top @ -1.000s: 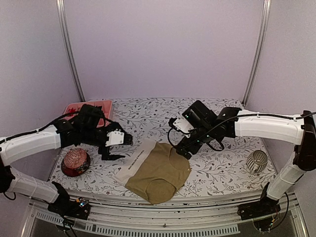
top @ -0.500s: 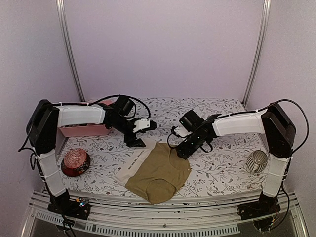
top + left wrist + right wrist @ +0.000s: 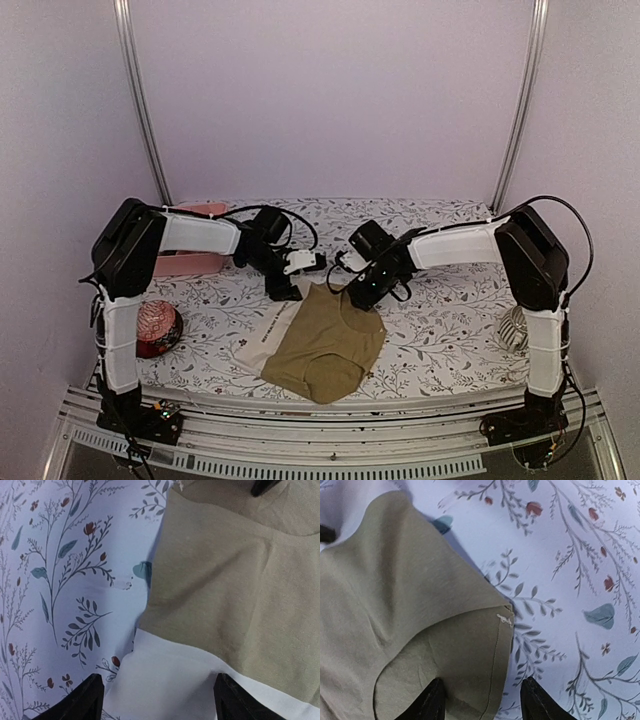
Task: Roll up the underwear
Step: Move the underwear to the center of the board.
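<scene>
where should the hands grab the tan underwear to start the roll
Probably by its far edge, from above. The tan underwear lies flat on the table, so only edges can be pinched: the left hand straddles the pale waistband corner, the right hand the stitched hem corner.

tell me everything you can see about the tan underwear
The tan underwear is soft, matte beige knit. It lies mostly flat with mild creases on the floral tablecloth, toward the table's near edge. A pale waistband with small dark lettering runs along its left side. At its far end the left gripper has its fingers apart astride the band's corner. The right gripper has its fingers apart astride a stitched corner.
</scene>
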Controlling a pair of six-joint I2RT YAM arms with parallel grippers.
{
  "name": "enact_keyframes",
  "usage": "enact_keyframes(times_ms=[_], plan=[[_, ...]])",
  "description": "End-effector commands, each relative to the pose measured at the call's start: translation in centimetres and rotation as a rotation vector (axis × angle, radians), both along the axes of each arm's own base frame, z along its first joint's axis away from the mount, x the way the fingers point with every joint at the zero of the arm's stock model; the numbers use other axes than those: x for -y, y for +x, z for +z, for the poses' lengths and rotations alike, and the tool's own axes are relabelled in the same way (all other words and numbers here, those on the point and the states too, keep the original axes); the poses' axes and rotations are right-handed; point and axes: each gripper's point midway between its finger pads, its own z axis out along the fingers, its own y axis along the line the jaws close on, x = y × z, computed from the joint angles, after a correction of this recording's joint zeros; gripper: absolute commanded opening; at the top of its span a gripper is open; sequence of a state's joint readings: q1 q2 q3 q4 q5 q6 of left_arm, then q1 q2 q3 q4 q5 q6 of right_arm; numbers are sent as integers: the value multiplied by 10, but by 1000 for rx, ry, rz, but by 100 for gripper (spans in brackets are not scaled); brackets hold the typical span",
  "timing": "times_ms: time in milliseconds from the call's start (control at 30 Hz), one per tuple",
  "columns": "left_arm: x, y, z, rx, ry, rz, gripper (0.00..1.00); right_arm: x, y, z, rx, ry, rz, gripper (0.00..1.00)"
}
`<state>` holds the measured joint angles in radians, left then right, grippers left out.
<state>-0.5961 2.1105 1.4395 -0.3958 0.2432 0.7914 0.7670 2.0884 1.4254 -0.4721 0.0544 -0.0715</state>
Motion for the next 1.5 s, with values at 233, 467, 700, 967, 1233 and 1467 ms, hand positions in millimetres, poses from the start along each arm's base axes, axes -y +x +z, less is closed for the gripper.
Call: enact_keyframes(times_ms=[233, 467, 700, 967, 1233, 1467], plan=[[-39, 62, -8, 206, 111, 275, 83, 44, 96, -21, 130, -233, -97, 56], [-60, 86, 3, 239, 106, 333, 90, 25, 118, 4, 173, -192, -51, 61], [-63, 104, 26, 255, 36, 357, 92, 18, 122, 48, 225, -132, -43, 71], [-49, 96, 51, 149, -87, 248, 98, -27, 118, 81, 205, 75, 89, 89], [-42, 108, 29, 36, -65, 232, 88, -54, 132, 73, 146, 210, 169, 96], [-40, 105, 12, 12, -33, 200, 84, -47, 144, 48, 81, 263, 181, 94]])
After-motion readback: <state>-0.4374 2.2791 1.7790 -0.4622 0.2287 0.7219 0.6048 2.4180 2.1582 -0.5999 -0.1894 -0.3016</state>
